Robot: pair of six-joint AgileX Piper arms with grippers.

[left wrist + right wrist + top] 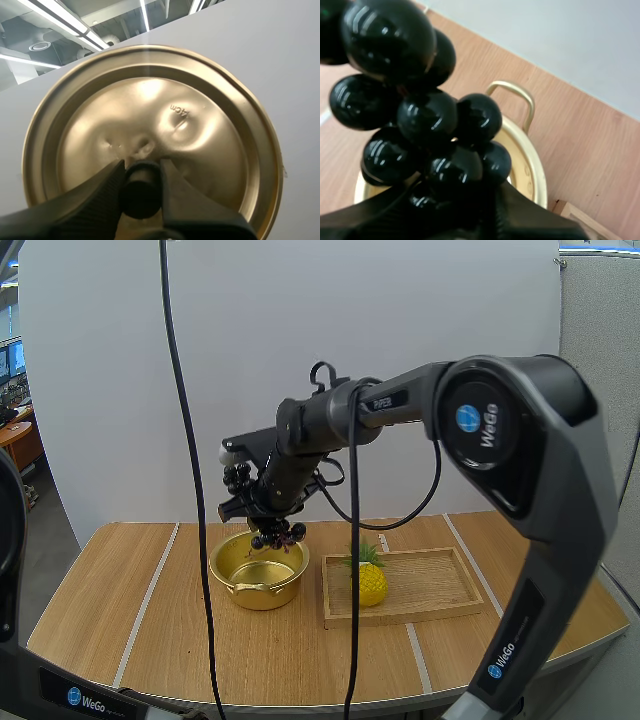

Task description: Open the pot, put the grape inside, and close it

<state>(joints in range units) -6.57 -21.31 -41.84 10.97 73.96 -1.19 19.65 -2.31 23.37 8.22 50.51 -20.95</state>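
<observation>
The gold pot [258,575] stands open on the table, left of centre. My right gripper [263,512] hangs just above its far rim, shut on a bunch of dark grapes [278,534] that dangles over the opening. In the right wrist view the glossy black grapes [420,115] sit pinched in the right gripper [455,200], with the pot's rim [535,175] and one handle [517,95] beneath them. My left gripper [141,170] is shut on the black knob [141,192] of the gold lid [190,130], held up off the table.
A wooden tray [440,590] lies right of the pot and carries a yellow toy pineapple [370,580]. Its corner [580,220] shows close beside the pot. Bare wooden table spreads to the left and front of the pot.
</observation>
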